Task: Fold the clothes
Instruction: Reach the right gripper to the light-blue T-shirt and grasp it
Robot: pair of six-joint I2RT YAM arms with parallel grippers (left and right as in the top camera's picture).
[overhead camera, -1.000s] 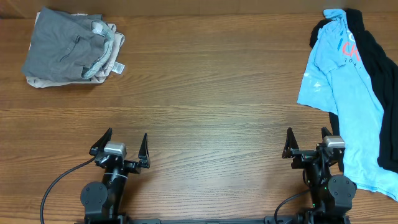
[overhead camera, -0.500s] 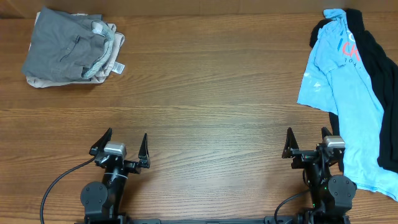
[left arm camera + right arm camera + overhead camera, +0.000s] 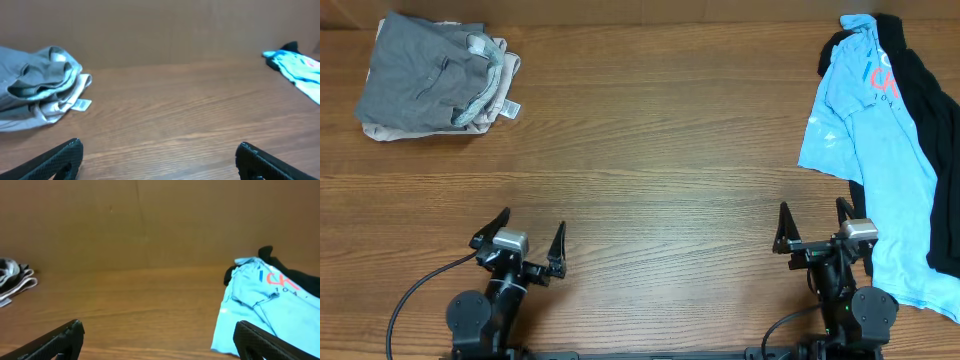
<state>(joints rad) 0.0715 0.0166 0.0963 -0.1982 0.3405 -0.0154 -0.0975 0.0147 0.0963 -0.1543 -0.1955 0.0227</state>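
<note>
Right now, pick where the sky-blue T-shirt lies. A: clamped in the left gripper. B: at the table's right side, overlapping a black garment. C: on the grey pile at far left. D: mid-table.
B: the overhead view shows the sky-blue T-shirt spread along the right side, overlapping the black garment, far from the grey pile.

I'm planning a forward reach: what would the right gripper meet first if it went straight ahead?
Likely the sky-blue T-shirt: its left edge lies ahead of the right half of the right gripper; the middle faces bare table. Depth uncertain.
</note>
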